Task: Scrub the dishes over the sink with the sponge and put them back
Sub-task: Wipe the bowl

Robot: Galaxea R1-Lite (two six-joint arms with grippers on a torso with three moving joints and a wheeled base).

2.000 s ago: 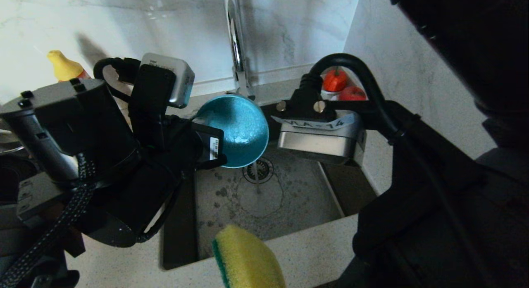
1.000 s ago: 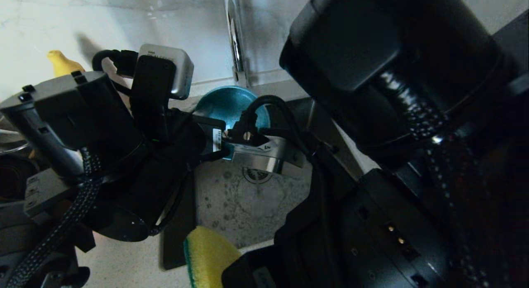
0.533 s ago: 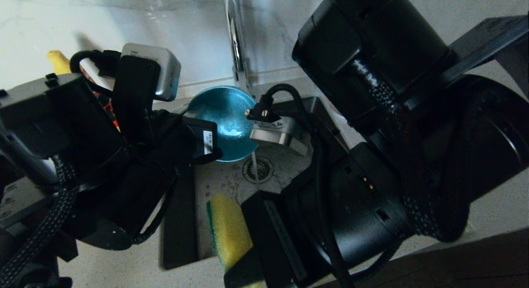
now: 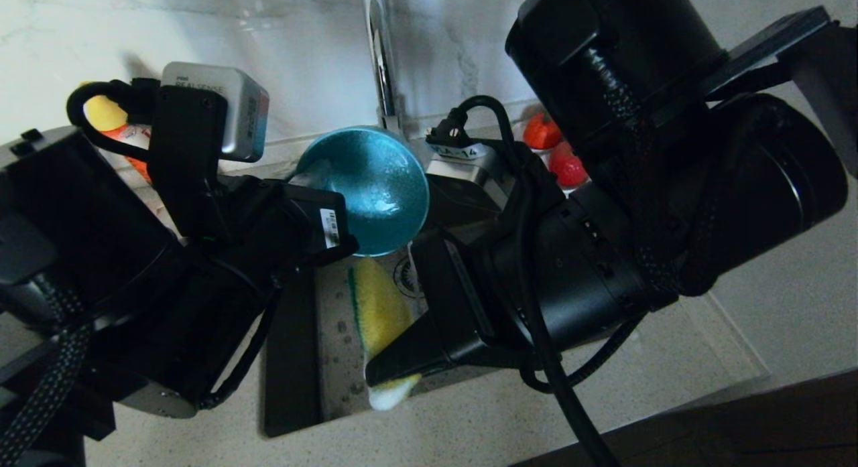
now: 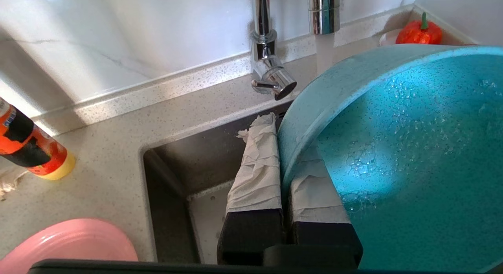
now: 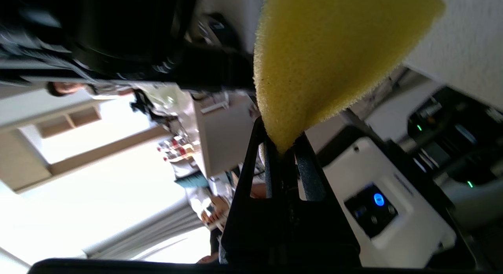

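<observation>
- Nearest to me is my right gripper point(image 4: 392, 373), low over the front of the sink point(image 4: 291, 360). It is pinched shut on one end of the sponge point(image 4: 379, 313).
- The sponge stands up on its edge, yellow side out, with its thin green layer on the side toward my left arm. Two seconds ago it was down at the front counter. Now it has come up over the sink, and its top end sits just under the bowl.
- My right arm has swung in too, and it now hides the right part of the sink floor.
- Next comes my left gripper point(image 5: 281, 164), held over the back part of the sink. Its two fingers point(image 5: 255, 175) are closed tight on the rim of the bowl point(image 4: 375, 185), one inside and one outside.
- The blue bowl is tipped on its side, its open face turned toward the sponge. It is wet, with little drops all over the inside. It has hardly moved.
- Behind it the tap point(image 5: 271, 69) is running, and the water falls just past the bowl's rim.
- Farther off, the pink plate point(image 5: 67, 242) waits on the counter on my left side, near an orange bottle point(image 5: 27, 148). Red fruit point(image 4: 556, 152) sits in the far corner.
- I think the scrub is about to start: sponge and bowl are close, but I cannot tell if they touch yet.
</observation>
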